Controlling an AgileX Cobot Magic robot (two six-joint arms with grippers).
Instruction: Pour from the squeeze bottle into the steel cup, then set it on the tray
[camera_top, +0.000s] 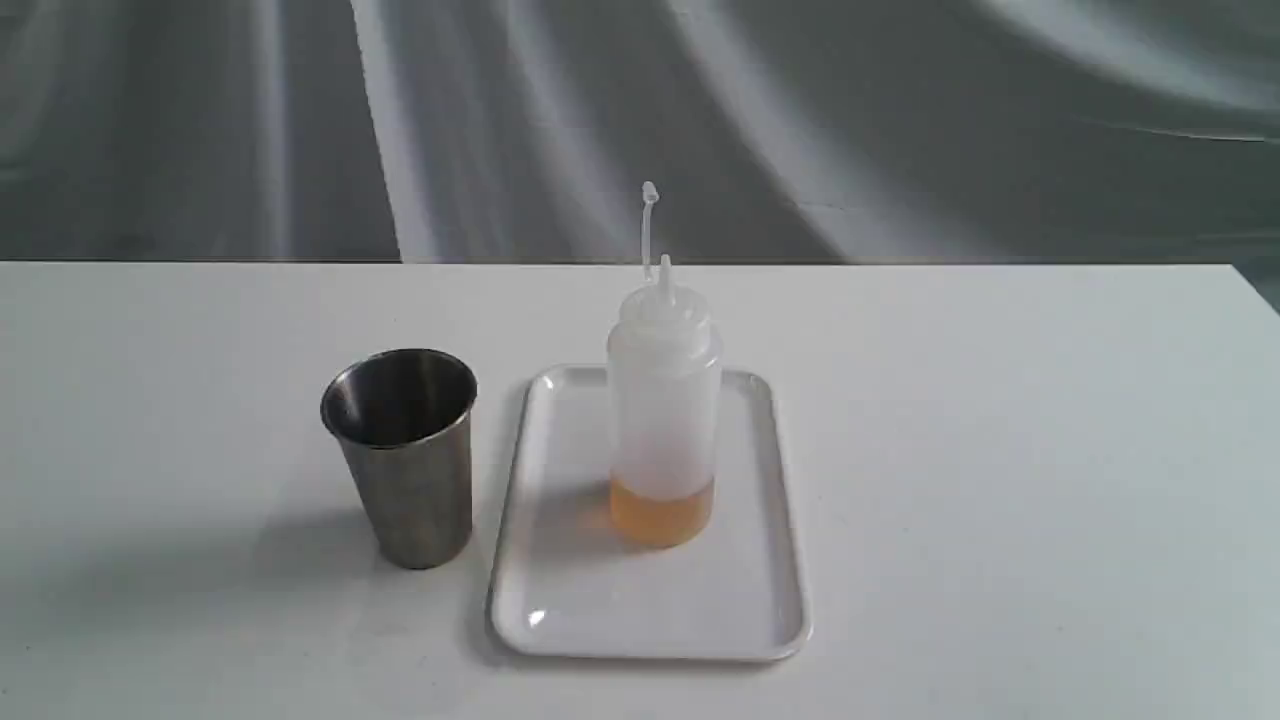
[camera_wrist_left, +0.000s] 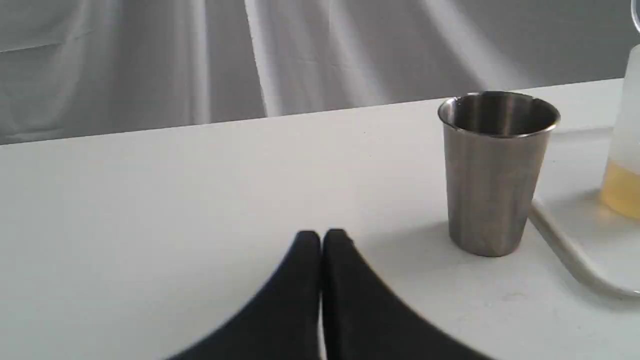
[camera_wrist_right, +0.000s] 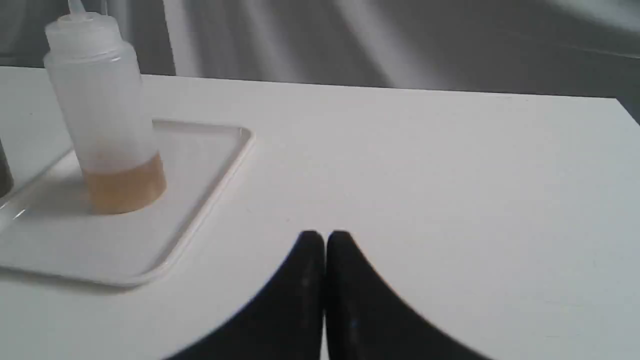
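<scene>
Tray (camera_top: 650, 610) on white table (camera_top: 1000, 450); grey draped backdrop (camera_top: 900, 120).

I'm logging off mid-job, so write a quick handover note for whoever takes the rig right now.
Left gripper: jaws shut, empty, away from the steel cup.
Right gripper: jaws shut, empty, away from the tray.
Squeeze bottle stands upright on the tray, a little amber liquid inside. Cup upright on the table beside the tray.
Bottle is placed; whether it was poured cannot be told, the cup's bottom is hidden.
To do: check the cup, pour if needed.
</scene>
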